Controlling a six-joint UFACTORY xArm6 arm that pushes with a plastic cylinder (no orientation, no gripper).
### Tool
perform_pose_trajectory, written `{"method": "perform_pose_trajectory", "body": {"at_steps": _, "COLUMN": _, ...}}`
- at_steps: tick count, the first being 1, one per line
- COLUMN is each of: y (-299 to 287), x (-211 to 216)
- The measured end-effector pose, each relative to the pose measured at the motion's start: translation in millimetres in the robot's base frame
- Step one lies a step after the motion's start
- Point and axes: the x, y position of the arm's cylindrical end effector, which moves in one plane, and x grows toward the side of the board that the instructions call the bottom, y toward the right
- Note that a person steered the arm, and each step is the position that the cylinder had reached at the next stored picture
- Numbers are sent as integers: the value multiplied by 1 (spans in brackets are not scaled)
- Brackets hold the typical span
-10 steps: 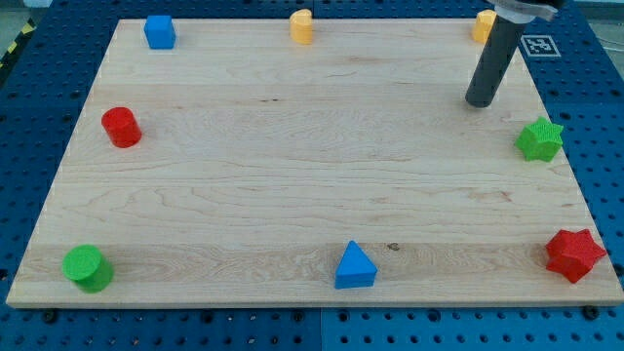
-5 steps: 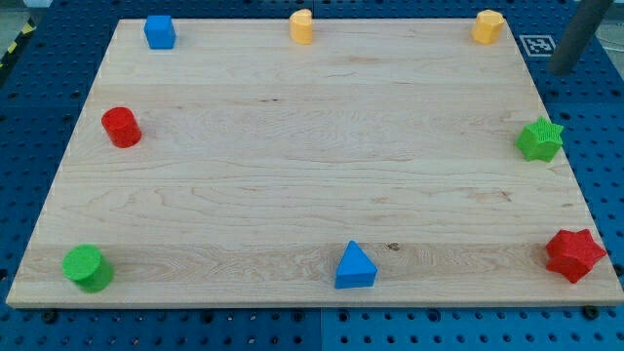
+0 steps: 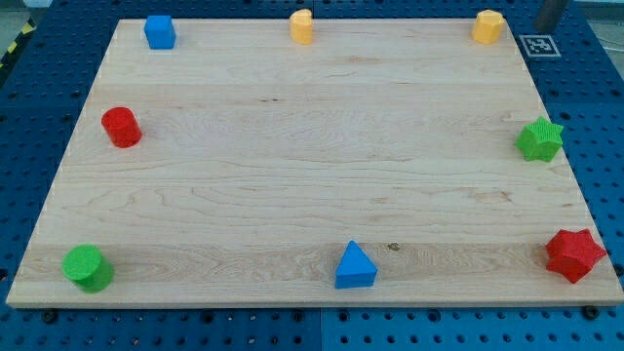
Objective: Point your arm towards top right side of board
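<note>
No readable text, one coded marker.

The only sign is a small black-and-white square fiducial tag [image 3: 540, 45], lying on the blue perforated table [image 3: 595, 117] just off the wooden board's [image 3: 292, 175] corner at the view's top right; its blocky pattern holds no letters or numbers. The board and the coloured blocks bear no labels, brands or digits.
</note>
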Motion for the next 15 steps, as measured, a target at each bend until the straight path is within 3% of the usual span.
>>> {"method": "perform_pose_trajectory", "body": {"at_steps": 15, "y": 0, "x": 21}}
